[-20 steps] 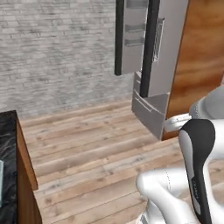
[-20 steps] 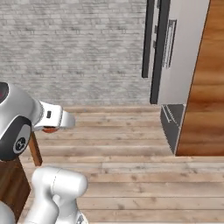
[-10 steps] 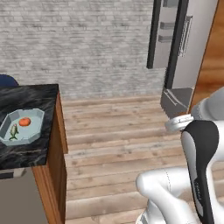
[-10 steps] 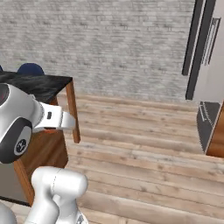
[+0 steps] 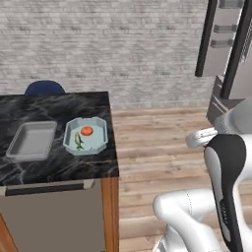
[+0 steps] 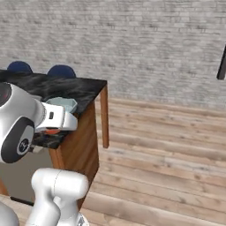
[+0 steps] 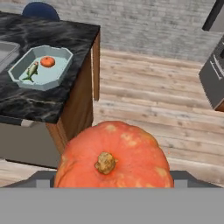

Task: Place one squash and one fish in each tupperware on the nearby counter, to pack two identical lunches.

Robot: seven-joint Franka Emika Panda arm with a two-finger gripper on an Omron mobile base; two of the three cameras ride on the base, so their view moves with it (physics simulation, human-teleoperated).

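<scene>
From the left base view, the counter is my landmark: its black veined top carries a pale blue-grey tupperware near its right edge, and inside that tray a round orange squash lies just beside a slender yellow-green fish. A second tray, grey and rectangular, sits on the same top to the left of the tupperware, and a blue chair back shows behind the counter's far edge. My arm rises well to the right of the counter, over the wooden floor. From the right base view, the counter stands at the left with two blue chair backs behind it, a bit of the tupperware peeks out on its top, and a sliver of orange shows beneath my wrist, in front of the counter's near edge. In the hand view, a second squash sits between my fingers, stem toward the camera, the jaws spread wide around it; my fingertips themselves are hidden behind it. Beyond, the counter lies to the upper left with the tupperware on it, holding the first squash and the fish side by side.
</scene>
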